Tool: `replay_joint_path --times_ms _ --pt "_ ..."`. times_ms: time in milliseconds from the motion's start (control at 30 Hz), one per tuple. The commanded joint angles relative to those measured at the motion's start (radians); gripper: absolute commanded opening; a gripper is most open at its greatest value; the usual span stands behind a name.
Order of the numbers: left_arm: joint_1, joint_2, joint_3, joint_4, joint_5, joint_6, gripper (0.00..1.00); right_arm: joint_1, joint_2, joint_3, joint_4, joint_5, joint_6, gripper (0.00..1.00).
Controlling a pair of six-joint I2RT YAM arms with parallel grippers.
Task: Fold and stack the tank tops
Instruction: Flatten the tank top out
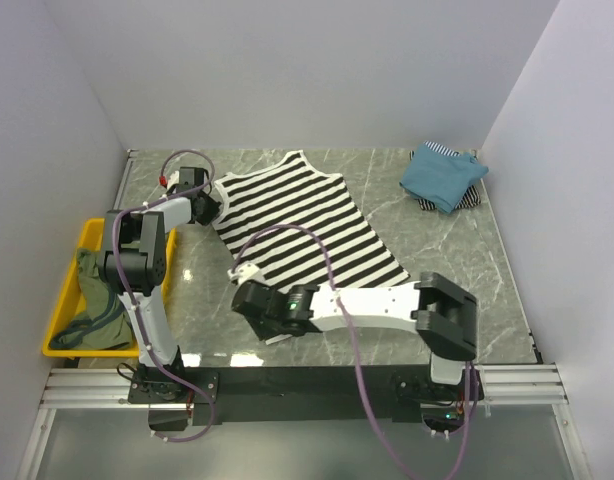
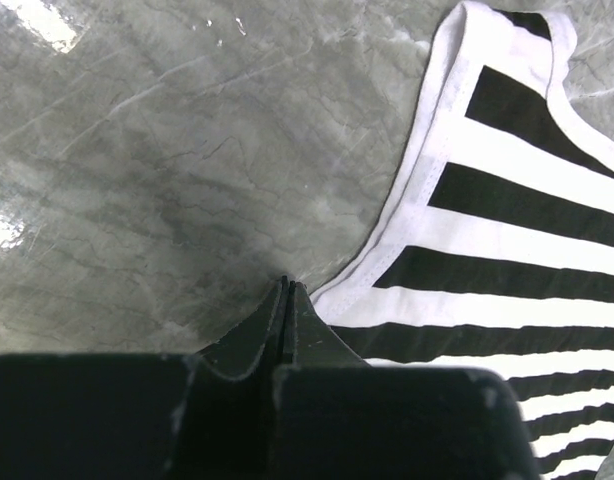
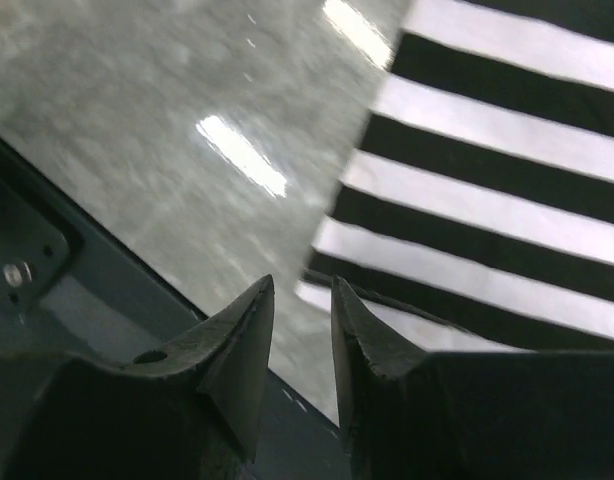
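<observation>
We see our left gripper (image 2: 286,292) low centre, fingers pressed together | tip at the white edge of the striped top (image 2: 507,250) | top lies right on the grey marble table (image 2: 167,150)

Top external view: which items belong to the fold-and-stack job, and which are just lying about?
Job:
- bold black-and-white striped cloth tank top, spread flat mid-table
- plain teal-blue cloth top, folded, far right
- thin navy-white pinstriped top, under the teal one
- olive-green cloth top, heaped at left

Lying about:
- yellow plastic bin, holding the olive top
- grey marbled table
</observation>
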State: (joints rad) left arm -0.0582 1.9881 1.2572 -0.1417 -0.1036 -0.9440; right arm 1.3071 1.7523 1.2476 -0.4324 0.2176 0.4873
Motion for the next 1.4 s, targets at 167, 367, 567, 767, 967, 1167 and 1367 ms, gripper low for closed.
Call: replay_joint_path --times_ms 167,367,567,767,967,1167,1367 --pt "0.004 -0.086 0.025 -0.024 -0.016 0.039 0.15 0.057 0.148 0.092 -0.031 0.134 0.108 0.36" --pt "0.012 -0.139 0.027 -0.085 -0.057 0.025 0.37 0.058 0.182 0.082 -0.031 0.16 0.129 0.41" --pt "0.015 -0.187 -0.053 -0.081 -0.031 -0.007 0.42 0.061 0.188 0.07 -0.019 0.151 0.138 0.36" --pt "0.015 -0.209 -0.12 -0.039 0.007 -0.032 0.41 0.063 0.193 0.047 -0.008 0.132 0.157 0.34" --pt "0.017 -0.198 -0.165 -0.015 0.025 -0.047 0.42 0.07 0.2 0.032 0.0 0.117 0.163 0.35" --pt "0.017 -0.173 -0.171 0.008 0.044 -0.053 0.42 0.07 0.194 0.01 0.015 0.114 0.172 0.23" --pt "0.017 -0.146 -0.154 -0.001 0.039 -0.047 0.41 0.069 0.181 0.012 0.015 0.112 0.165 0.06"
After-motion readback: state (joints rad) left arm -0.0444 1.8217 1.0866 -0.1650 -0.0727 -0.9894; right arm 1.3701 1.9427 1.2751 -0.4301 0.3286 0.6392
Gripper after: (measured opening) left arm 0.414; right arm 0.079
